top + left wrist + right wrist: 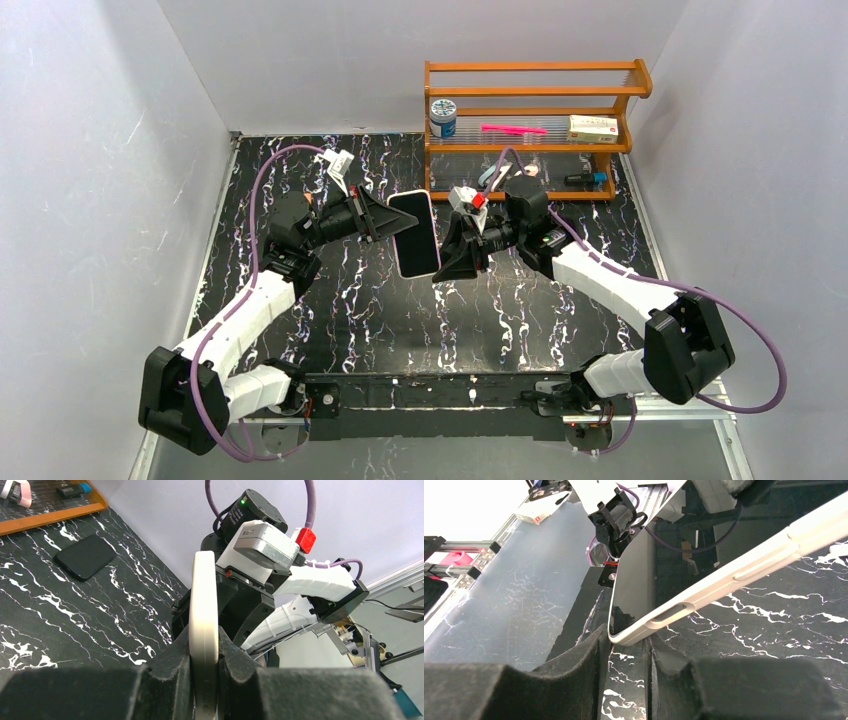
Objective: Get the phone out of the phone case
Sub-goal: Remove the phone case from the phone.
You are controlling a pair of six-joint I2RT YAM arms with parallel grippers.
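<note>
The phone (415, 235), dark screen up in a cream phone case (203, 610), hangs tilted above the table's middle. My left gripper (385, 222) is shut on its left long edge; in the left wrist view the case's rim stands upright, pinched between both pads of this gripper (204, 645). My right gripper (440, 262) meets the phone's near right corner. In the right wrist view that rounded corner of the case (724, 575) sits at the mouth of the gap between the tips of the part-open right gripper (629, 640), against the left tip. The screen (644, 580) shows reflections.
A wooden shelf (535, 110) stands at the back right with a jar (443, 117), a pink item (512, 129) and a small box (593, 127). A flat black slab (85, 556) lies on the marble table (330, 320) near the shelf. White walls close in both sides.
</note>
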